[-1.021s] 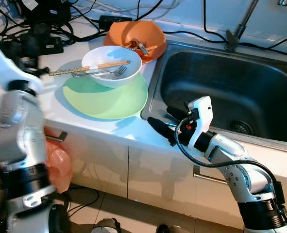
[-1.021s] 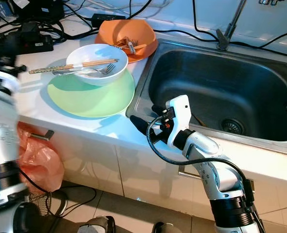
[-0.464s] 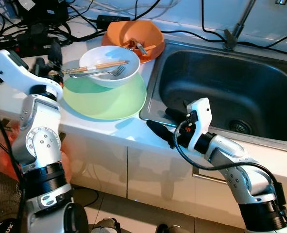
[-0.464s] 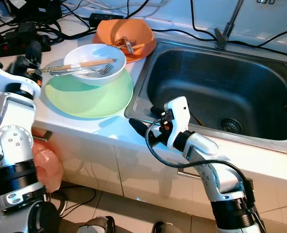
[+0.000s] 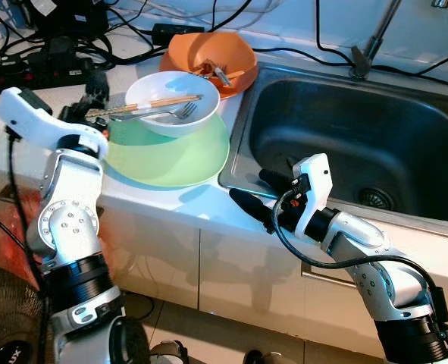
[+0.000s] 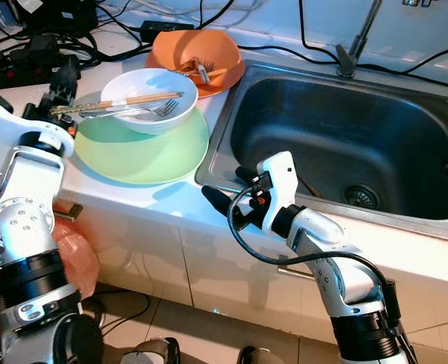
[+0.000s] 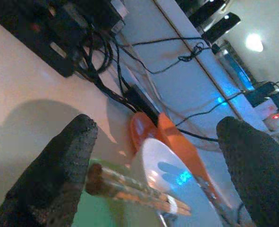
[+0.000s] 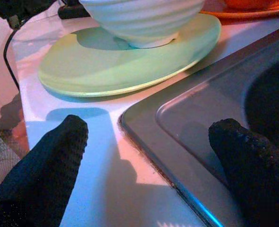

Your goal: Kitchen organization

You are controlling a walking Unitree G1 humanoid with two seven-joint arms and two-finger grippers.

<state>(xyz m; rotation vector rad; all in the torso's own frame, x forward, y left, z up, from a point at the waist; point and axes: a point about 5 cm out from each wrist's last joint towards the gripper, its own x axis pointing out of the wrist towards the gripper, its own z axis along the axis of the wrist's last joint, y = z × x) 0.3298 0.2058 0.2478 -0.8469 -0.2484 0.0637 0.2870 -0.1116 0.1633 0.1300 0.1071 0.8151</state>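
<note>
Left gripper [image 5: 93, 97] has come down, jaws apart, to the chopsticks [image 5: 144, 105].

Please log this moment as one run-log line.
left gripper: open at chopsticks end | right gripper: open over sink corner | white bowl: on green plate

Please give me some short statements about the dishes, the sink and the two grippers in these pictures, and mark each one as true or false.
1. The white ribbed bowl stands on the flat pale green plate. True.
2. A pair of wooden chopsticks and a metal fork lie across the white bowl. True.
3. The orange bowl sits inside the steel sink. False: it stands on the white counter, behind the white bowl.
4. The left gripper is shut on the chopsticks. False: its fingers are open, with the chopstick ends between them.
5. The right gripper is open at the sink's near corner. True.
</note>
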